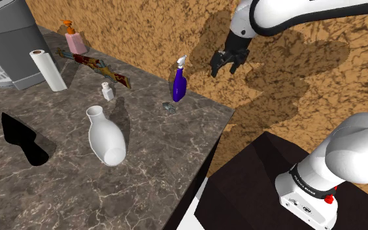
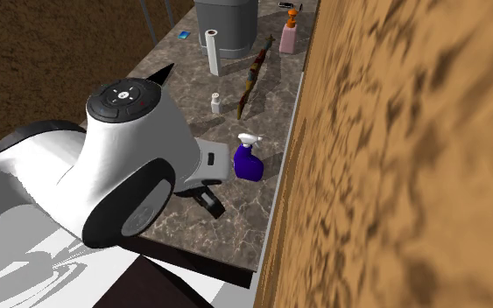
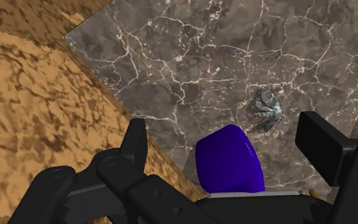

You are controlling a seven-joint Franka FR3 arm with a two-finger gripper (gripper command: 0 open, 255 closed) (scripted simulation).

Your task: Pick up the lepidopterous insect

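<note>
The insect (image 1: 170, 106) is a small grey winged thing lying flat on the dark marble counter (image 1: 169, 163), just in front of a blue spray bottle (image 1: 179, 82). My black gripper (image 1: 223, 65) hangs open in the air above and to the shoulder view's right of the bottle, close to the brown wall. In the wrist view the gripper (image 3: 228, 149) has its fingers wide apart with nothing held; the blue bottle (image 3: 228, 159) stands between and below them, and the insect (image 3: 266, 109) lies on the marble just beyond it, nearer the right finger (image 3: 323, 146).
A white vase (image 1: 105, 137), a small white shaker (image 1: 107, 91), a long patterned object (image 1: 97, 65), a paper roll (image 1: 48, 70), a pink soap dispenser (image 1: 75, 40), a grey machine (image 1: 9, 39) and a black shape (image 1: 22, 138) share the counter. Its edge runs near the insect.
</note>
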